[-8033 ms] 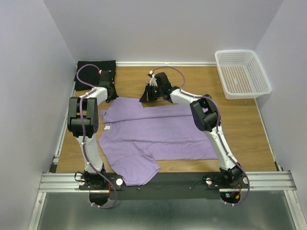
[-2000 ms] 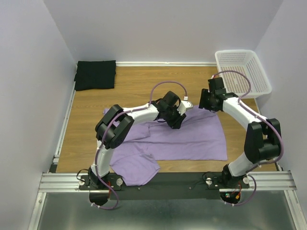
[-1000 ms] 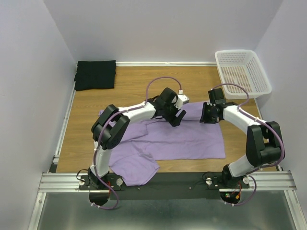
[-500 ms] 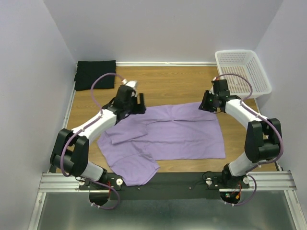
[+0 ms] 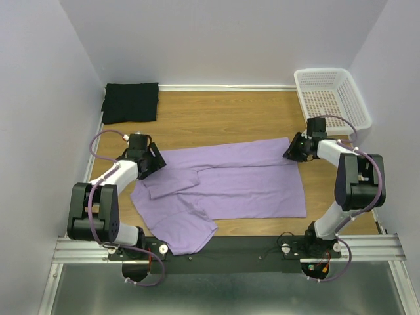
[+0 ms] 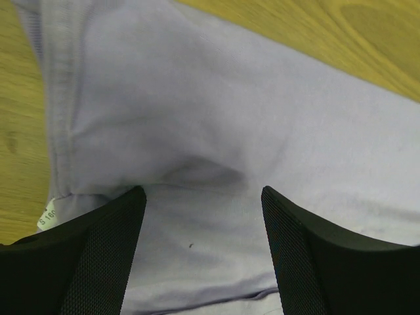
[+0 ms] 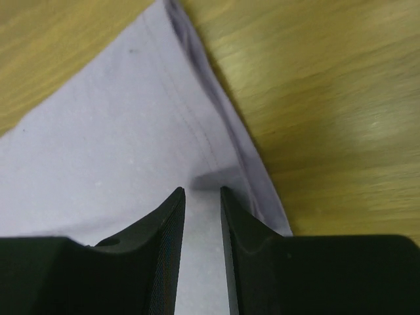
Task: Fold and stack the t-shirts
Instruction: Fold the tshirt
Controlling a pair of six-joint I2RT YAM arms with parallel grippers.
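Lying spread across mid-frame on the wooden table (image 5: 216, 115): lavender t-shirt (image 5: 230, 187). Its upper-left corner sat under the left gripper (image 6: 203, 197), jaws wide apart over the cloth. The upper-right hem was under the right gripper (image 7: 202, 191), fingers nearly together over flat cloth. Black t-shirt (image 5: 130, 102) lay folded, upper left of frame. Half a second before, the left gripper stood farther right along the top edge and the right gripper less far right. Both corners were hidden under the grippers in the top view.
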